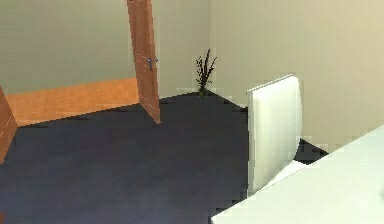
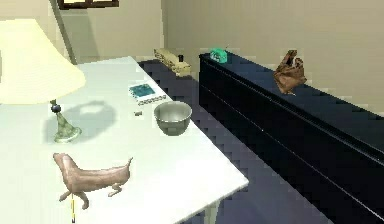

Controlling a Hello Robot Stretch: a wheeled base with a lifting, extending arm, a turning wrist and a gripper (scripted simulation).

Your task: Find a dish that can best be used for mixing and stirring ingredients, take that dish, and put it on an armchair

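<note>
**Gripper status:** I cannot tell the state of my gripper. No position can be referenced to it, so locations below are given between objects.

**Task item:** A grey bowl (image 2: pixel 172 117) stands upright on the white surface (image 2: pixel 205 170), near the edge facing a long dark cabinet (image 2: pixel 300 125).

**Other items on the surface:**
- A small teal-covered book (image 2: pixel 146 93) lies near the bowl, farther up the arm side view.
- A lamp (image 2: pixel 35 65) with a pale shade stands toward that view's left.
- A brown animal figurine (image 2: pixel 95 177) lies apart from the bowl.

**Cabinet top:** A teal object (image 2: pixel 217 56) and a brown object (image 2: pixel 289 74) sit well apart.

**Forward view:** A white chair (image 1: pixel 274 130) stands beside the surface's corner. Beyond it are an open wooden door (image 1: pixel 143 55) and a plant (image 1: pixel 205 72) in the room's corner.
</note>
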